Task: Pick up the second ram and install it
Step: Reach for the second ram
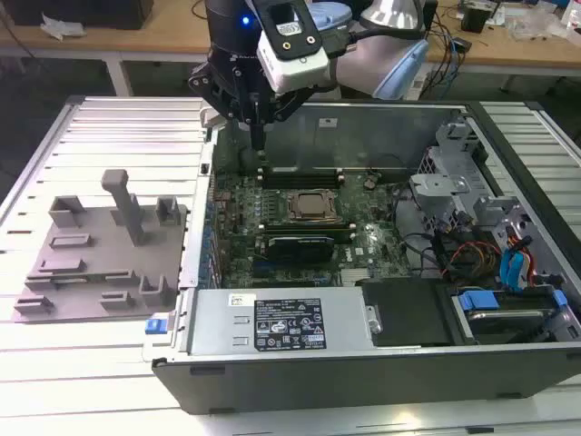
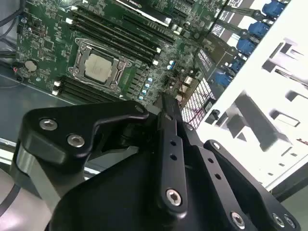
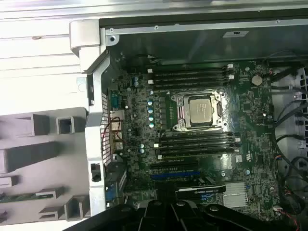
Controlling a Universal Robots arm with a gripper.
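Fingers (image 2: pixel 169 130) of the gripper (image 1: pixel 259 138) look pressed together on nothing, above the far corner of the motherboard (image 1: pixel 238 232). I believe the second ram (image 3: pixel 19 196) is the thin green strip lying in the grey tray (image 1: pixel 91 272), well apart. It should be light, stiff and fragile, so I would grip the long edges, not the chips.

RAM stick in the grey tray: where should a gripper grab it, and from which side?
Probably mid-length, pinching its two flat faces from straight above. In the first wrist view the RAM stick shows as a thin green strip, seemingly on edge in the grey tray, leaving its upper edge free.
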